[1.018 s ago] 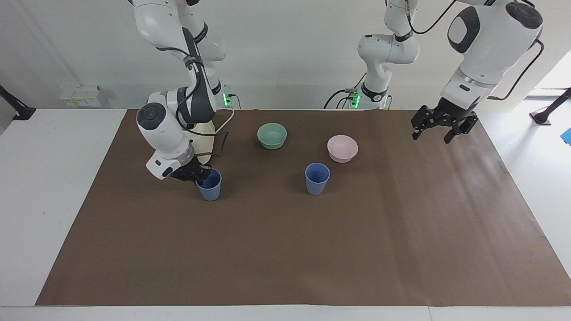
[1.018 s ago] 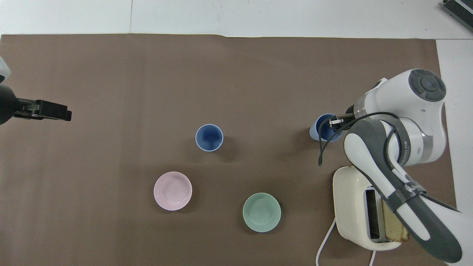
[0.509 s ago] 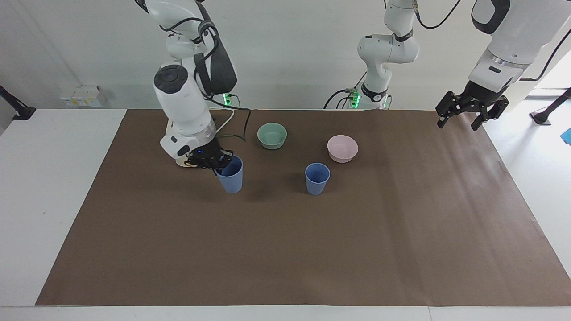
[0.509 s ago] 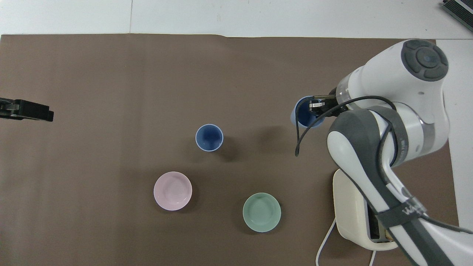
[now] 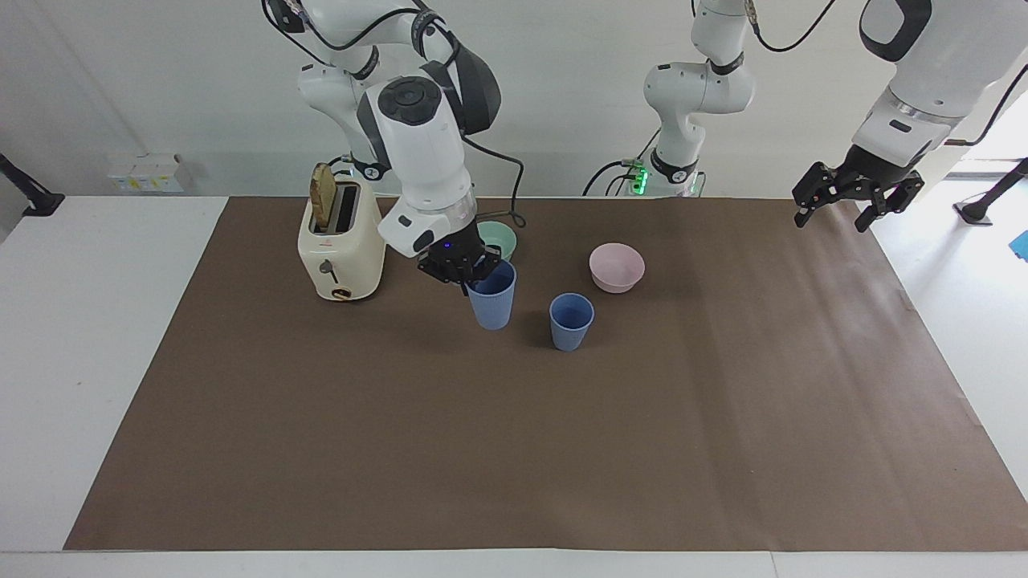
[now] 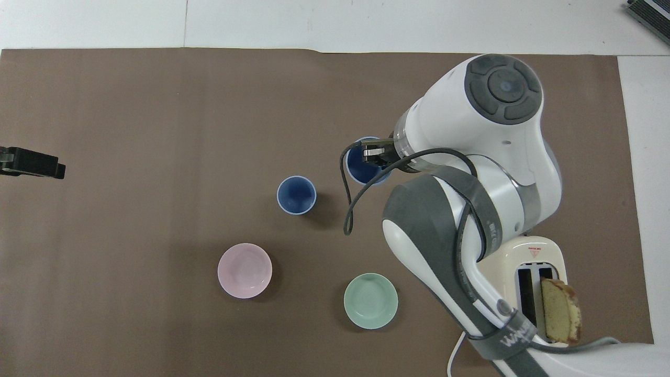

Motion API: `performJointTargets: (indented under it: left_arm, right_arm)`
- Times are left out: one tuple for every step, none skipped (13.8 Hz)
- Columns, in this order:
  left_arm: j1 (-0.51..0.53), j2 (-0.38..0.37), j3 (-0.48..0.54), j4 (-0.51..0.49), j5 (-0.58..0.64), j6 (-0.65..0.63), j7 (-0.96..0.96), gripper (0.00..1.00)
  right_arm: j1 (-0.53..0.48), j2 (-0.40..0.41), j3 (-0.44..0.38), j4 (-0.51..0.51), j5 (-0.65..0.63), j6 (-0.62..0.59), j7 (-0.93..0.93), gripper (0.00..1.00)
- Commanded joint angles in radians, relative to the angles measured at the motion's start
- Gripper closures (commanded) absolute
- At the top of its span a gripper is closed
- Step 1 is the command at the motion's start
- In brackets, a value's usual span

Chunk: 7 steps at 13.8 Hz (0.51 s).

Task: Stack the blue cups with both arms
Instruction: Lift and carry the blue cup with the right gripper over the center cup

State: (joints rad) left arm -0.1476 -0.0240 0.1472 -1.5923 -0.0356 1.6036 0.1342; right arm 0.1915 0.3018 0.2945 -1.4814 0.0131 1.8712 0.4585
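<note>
Two matte blue tapered cups are seen upright, mouths open upward. One blue cup point(image 5: 571, 321) point(image 6: 296, 195) stands on the brown mat, beside the pink bowl point(image 5: 616, 266) point(image 6: 245, 270) and slightly farther from the robots than it. The second blue cup point(image 5: 491, 295) point(image 6: 368, 167) is held by its rim in the right claw point(image 5: 464, 272) point(image 6: 375, 155), lifted clear of the mat just beside the standing cup, toward the right arm's end of the tabletop.

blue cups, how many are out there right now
2. One blue cup stands on the brown mat beside the pink bowl. The other blue cup is gripped at its rim by the right gripper, off the mat beside the first. None looks hidden.
</note>
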Motion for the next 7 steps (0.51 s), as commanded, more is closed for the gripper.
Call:
performJointTargets:
  left_arm:
    - [0.016, 0.006, -0.009, 0.020, 0.011, -0.024, 0.015, 0.00]
    - [0.016, 0.006, -0.009, 0.018, 0.011, -0.025, 0.015, 0.00]
    - [0.014, 0.006, -0.011, 0.018, 0.011, -0.025, 0.015, 0.00]
    - [0.014, 0.006, -0.011, 0.018, 0.011, -0.025, 0.016, 0.00]
    - [0.016, 0.006, -0.011, 0.018, 0.013, -0.025, 0.016, 0.00]
    - [0.016, 0.006, -0.011, 0.018, 0.011, -0.025, 0.016, 0.00]
    - [0.016, 0.006, -0.009, 0.018, 0.011, -0.024, 0.016, 0.00]
  right_arm:
    - [0.049, 0.057, 0.002, 0.108, -0.010, -0.021, 0.046, 1.00]
    - [0.063, 0.072, 0.006, 0.137, -0.012, -0.027, 0.070, 1.00]
    - [0.095, 0.094, 0.002, 0.163, -0.016, -0.027, 0.113, 1.00]
    - [0.127, 0.118, -0.004, 0.183, -0.024, -0.024, 0.150, 1.00]
    - [0.146, 0.137, -0.006, 0.197, -0.044, -0.021, 0.169, 1.00]
    - [0.149, 0.148, -0.003, 0.202, -0.051, -0.014, 0.175, 1.00]
    - [0.157, 0.167, -0.001, 0.217, -0.053, -0.007, 0.202, 1.00]
